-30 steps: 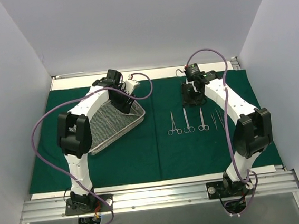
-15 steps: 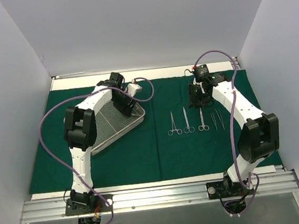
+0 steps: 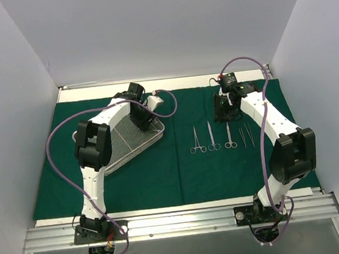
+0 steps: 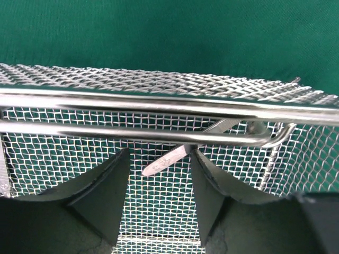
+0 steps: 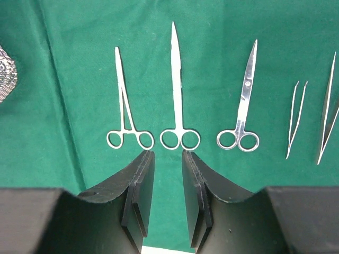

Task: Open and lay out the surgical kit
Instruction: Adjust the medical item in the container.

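Steel instrument point(image 4: 153, 168) lay slanted in mesh tray point(image 3: 129, 147), 9 o'clock on green cloth point(image 3: 180, 174), between left gripper point(image 4: 160, 154)'s parted jaws; right gripper point(image 5: 168, 156), narrowly parted and empty, hung at 12 o'clock of laid-out row point(image 3: 213, 139); judged risk was the instrument's tip snagging the mesh and dragging the tray.

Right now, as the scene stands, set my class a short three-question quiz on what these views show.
1. How many instruments lie in a row on the green cloth?
2. True or false: the wire-mesh tray is empty.
3. Where is the left gripper? A: reaching into the tray. B: over the row. C: off the cloth.
Key: 1. Five. 2. False; a steel tip shows inside it. 3. A.
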